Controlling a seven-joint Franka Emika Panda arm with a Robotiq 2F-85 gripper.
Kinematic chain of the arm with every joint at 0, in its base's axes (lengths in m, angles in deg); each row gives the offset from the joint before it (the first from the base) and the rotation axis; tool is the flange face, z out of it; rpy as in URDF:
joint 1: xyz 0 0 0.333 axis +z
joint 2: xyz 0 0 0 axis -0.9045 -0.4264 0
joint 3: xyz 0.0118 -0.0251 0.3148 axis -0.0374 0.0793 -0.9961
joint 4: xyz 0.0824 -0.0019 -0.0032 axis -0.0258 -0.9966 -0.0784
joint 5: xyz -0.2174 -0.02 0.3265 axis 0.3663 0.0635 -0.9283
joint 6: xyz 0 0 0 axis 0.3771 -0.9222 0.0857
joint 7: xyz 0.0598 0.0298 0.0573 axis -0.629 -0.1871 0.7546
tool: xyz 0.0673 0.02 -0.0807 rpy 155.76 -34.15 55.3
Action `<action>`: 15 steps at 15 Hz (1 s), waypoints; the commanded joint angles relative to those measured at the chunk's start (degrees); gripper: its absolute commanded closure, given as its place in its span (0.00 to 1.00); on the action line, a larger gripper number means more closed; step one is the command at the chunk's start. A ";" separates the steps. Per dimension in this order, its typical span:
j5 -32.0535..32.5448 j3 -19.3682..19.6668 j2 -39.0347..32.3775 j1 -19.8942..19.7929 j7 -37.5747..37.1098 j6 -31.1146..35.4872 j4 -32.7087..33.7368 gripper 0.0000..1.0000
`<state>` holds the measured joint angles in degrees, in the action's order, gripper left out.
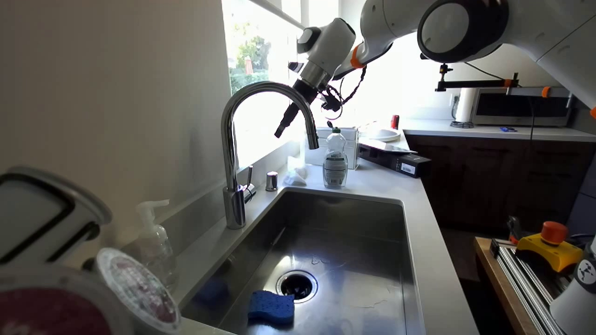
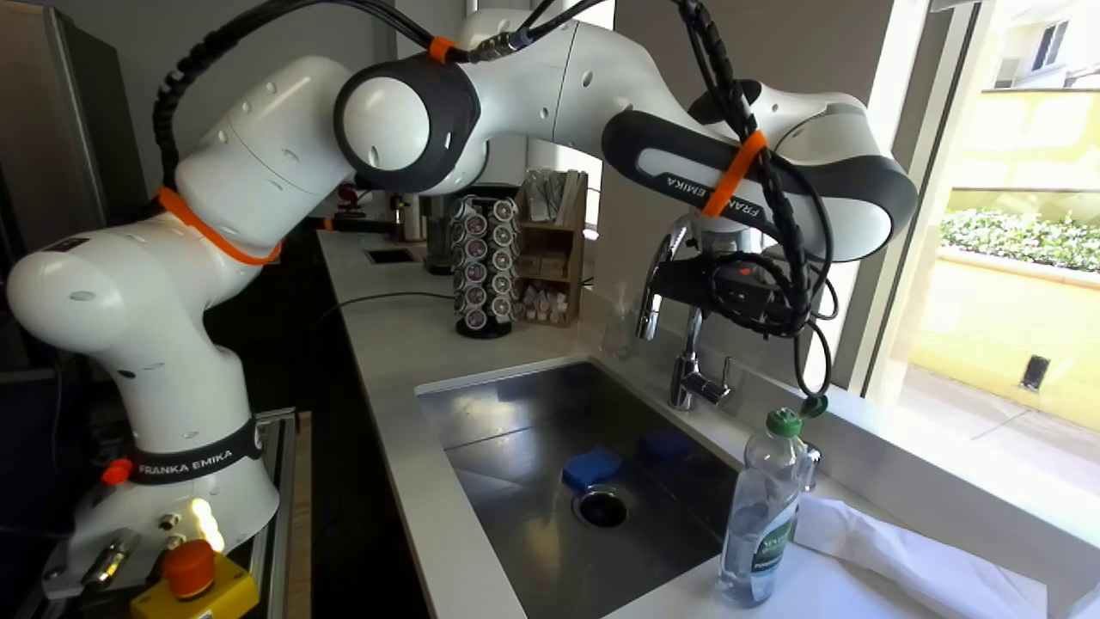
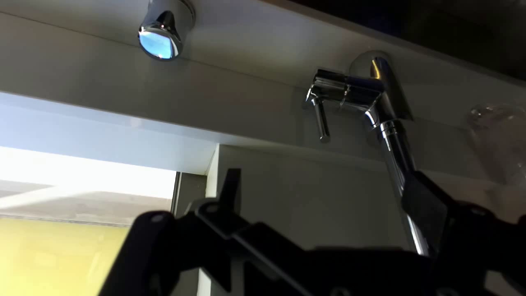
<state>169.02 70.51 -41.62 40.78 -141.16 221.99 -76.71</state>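
Your pincer (image 3: 324,182) hangs empty, spread wide, near the chrome faucet (image 1: 229,149).
The dish-soap bottle (image 1: 335,163) stands on the table (image 1: 382,184) by the sink (image 1: 344,211), presumably for easy reach.

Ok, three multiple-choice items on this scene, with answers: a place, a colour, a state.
1. Where does the arched chrome faucet stand? A) beside the steel sink B) inside it C) under it
2. What colour is the cap on the labelled clear plastic bottle? A) red B) white C) green
3. The black two-fingered pincer is: A) shut B) open C) gripping the bottle

1 A: its base rests on the pale counter.
2 C: green in both exterior views.
3 B: its fingers stand apart in the wrist view.
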 commanded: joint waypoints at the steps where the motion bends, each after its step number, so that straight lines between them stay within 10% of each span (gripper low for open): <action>1: 0.00 0.03 -0.33 0.00 0.00 0.00 0.40 0.00; 15: 0.12 -2.05 -4.79 0.73 1.84 2.54 6.95 0.00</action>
<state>168.74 68.56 -43.73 41.01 -139.17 221.95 -74.27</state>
